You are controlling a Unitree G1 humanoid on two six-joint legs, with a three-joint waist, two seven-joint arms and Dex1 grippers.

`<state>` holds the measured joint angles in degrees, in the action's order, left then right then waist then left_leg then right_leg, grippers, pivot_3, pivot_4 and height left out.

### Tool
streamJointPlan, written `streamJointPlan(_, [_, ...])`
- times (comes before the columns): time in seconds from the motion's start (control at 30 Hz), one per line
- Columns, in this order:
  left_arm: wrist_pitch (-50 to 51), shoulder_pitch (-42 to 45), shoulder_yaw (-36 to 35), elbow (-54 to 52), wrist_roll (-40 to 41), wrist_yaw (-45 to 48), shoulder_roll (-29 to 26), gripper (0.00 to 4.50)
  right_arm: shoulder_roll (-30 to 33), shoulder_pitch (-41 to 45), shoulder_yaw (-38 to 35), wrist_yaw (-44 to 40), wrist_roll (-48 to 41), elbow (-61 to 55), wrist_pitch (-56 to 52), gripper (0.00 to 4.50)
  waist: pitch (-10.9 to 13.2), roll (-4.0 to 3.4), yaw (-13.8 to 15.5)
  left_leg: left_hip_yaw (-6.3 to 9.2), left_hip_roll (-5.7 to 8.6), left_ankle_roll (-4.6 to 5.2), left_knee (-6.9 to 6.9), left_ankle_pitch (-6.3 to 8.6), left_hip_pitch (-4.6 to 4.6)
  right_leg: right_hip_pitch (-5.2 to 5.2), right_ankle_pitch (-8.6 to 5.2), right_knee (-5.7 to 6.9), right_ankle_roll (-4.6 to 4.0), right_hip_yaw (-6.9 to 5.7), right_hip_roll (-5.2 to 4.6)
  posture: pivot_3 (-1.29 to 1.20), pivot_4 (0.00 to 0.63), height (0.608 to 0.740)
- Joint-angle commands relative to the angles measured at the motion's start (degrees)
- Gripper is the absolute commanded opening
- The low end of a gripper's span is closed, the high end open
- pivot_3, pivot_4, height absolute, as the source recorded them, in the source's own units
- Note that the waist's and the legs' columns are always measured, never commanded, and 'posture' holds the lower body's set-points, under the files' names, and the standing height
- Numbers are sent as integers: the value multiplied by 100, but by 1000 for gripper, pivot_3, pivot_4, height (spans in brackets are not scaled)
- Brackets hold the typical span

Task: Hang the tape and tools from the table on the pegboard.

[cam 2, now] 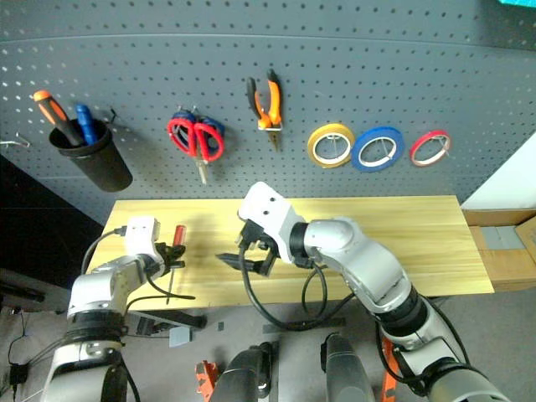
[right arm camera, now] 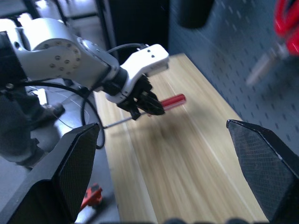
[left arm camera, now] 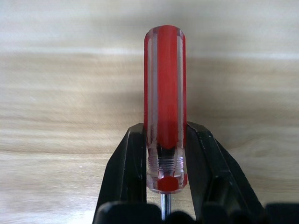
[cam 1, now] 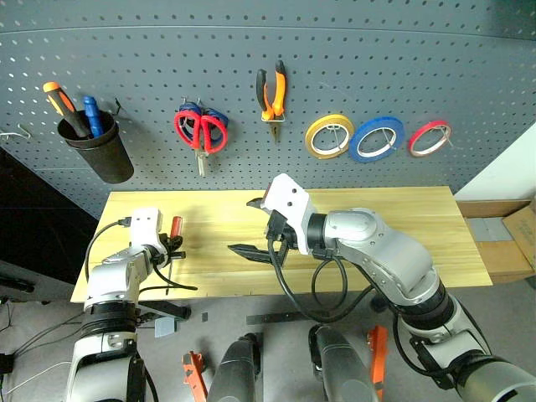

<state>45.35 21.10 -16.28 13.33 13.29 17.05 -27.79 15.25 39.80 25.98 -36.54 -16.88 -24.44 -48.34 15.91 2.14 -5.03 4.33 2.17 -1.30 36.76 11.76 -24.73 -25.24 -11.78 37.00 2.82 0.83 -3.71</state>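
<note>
I see a grey floor (cam 1: 33, 318) under the bench, with black cables (cam 1: 21, 335) trailing at the left. A cardboard box (cam 1: 511, 243) sits at the right, beside a white wall (cam 1: 515, 172). The light is even.

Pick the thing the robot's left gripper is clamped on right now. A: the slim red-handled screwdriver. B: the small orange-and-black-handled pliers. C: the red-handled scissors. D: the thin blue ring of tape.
A: the left gripper has its black fingers shut around the slim red-handled screwdriver, steel shaft trailing back, over the light wooden table.
</note>
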Motion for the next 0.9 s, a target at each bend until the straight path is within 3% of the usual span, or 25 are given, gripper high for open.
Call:
streamJointPlan(0.03, [133,-264,-333,-1291,275,-224,202,812,7,151,8,-195,50,-43,422,4500,-2,4,7,0,0,0,1,0,0,0,0,0,0,1,0,-136,209,740])
streamJointPlan(0.17, [-413,-216,-472,-2892,749,-259,693,812,28,330,-257,-269,16,124,581,4500,-13,18,67,8,2,-2,7,-1,-5,1,4,1,-7,-9,-20,-96,178,740])
streamJointPlan(0.33, [-528,531,-849,-3570,1245,-539,816,812,9,585,-613,-291,-81,411,657,4500,-46,50,175,8,5,-4,13,-3,-5,4,8,1,-9,-10,3,-72,159,740])
streamJointPlan(0.63, [-1778,2908,-1253,-1872,1218,-309,-405,812,-287,1283,-964,-40,98,1209,1042,4500,-98,62,172,-10,9,-28,12,-16,-5,2,14,4,-14,-4,29,-74,139,740])
streamJointPlan(0.9, [-2977,3159,-944,-402,540,-23,-1107,812,-580,1572,-944,51,211,1564,1260,4500,-137,66,162,-11,8,-34,10,-20,-5,-4,15,4,-15,-1,29,-82,134,740])
